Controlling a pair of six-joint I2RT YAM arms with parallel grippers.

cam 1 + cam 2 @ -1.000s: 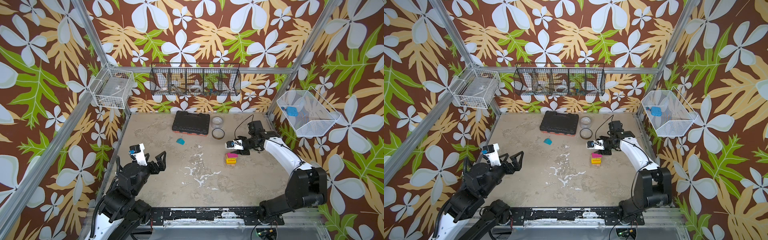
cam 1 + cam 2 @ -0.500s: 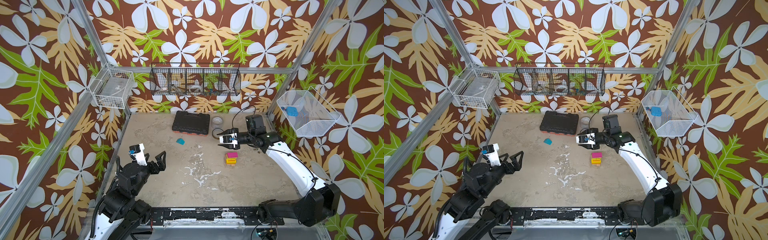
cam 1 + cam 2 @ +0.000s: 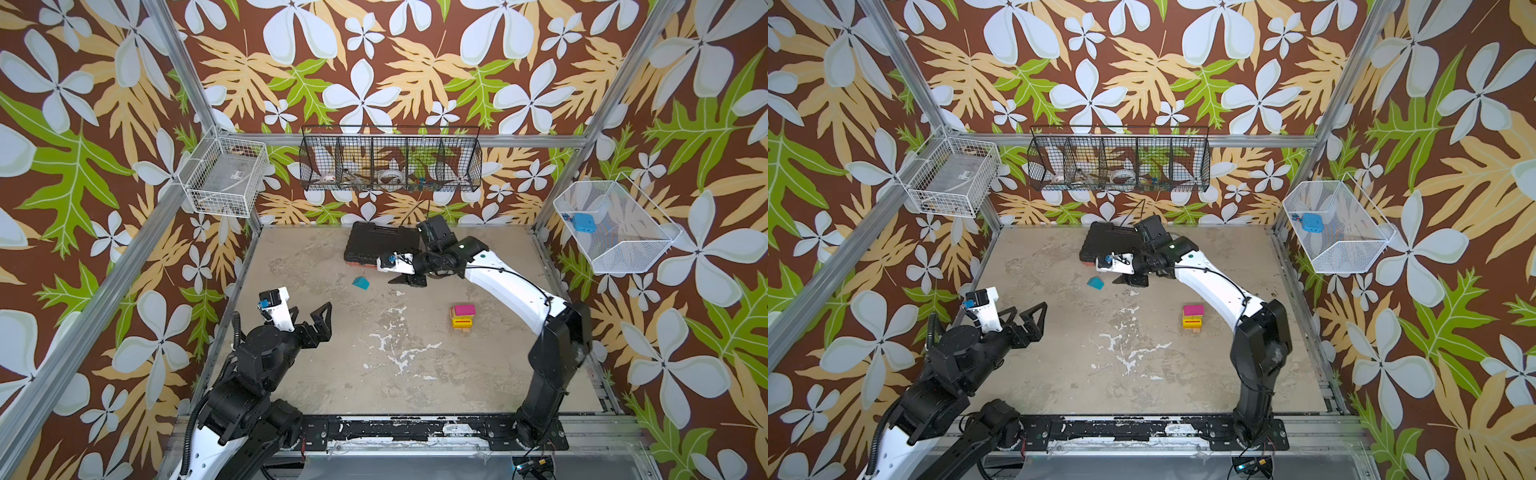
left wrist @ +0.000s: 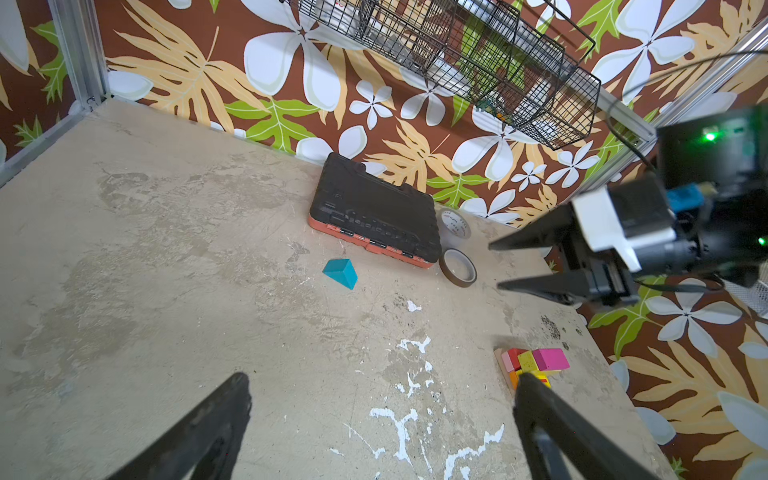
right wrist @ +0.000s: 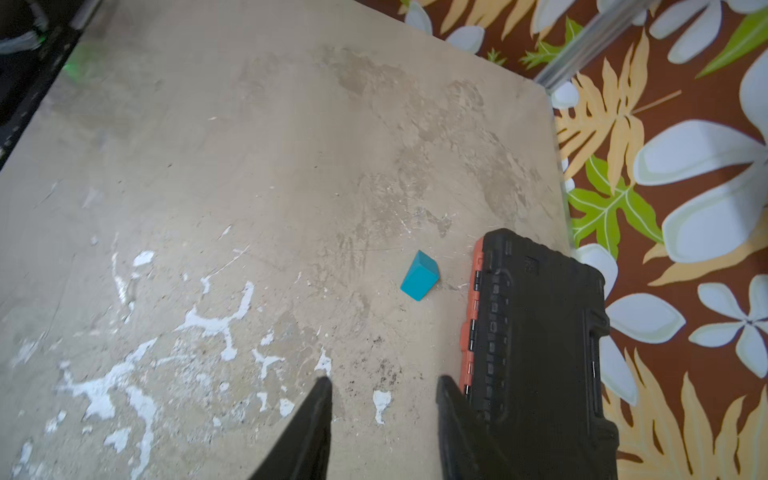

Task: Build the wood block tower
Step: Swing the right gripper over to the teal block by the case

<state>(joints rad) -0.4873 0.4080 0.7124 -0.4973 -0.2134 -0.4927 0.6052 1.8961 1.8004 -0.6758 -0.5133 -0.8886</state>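
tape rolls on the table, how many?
2: a whitish roll by the black case's end, a brown roll beside it. The right arm covers both in top views.

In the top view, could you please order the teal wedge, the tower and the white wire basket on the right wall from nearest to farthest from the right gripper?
1. teal wedge: lies just left of the right gripper in a top view.
2. tower: stands toward the front, to the right of the gripper in the view.
3. white wire basket: hangs on the right wall, clearly farthest.
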